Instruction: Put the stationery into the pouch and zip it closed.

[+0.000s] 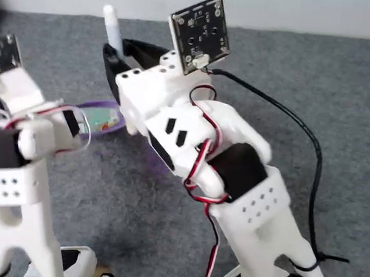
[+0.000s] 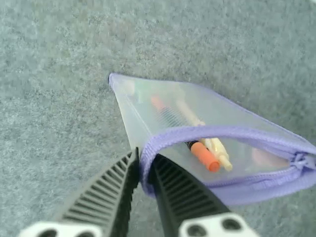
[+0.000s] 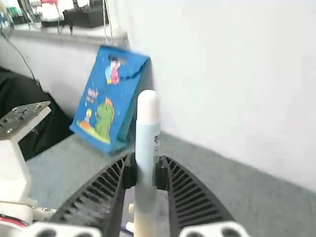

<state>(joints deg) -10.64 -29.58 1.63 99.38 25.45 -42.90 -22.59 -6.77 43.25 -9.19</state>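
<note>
Grey felt covers the table (image 2: 49, 74). The pouch (image 2: 207, 123), clear with a purple zip, hangs from the left gripper, mouth open. An orange marker (image 2: 202, 154) and pale pens (image 2: 219, 153) lie inside along its length, tips toward the mouth. The left gripper (image 2: 143, 157) is pinched narrow on the mouth's rim. The right gripper (image 3: 145, 170) clamps a white-and-blue pen (image 3: 147, 128) above the table, long axis vertical, rounded end up. A blue gift bag (image 3: 108, 98) stands behind.
</note>
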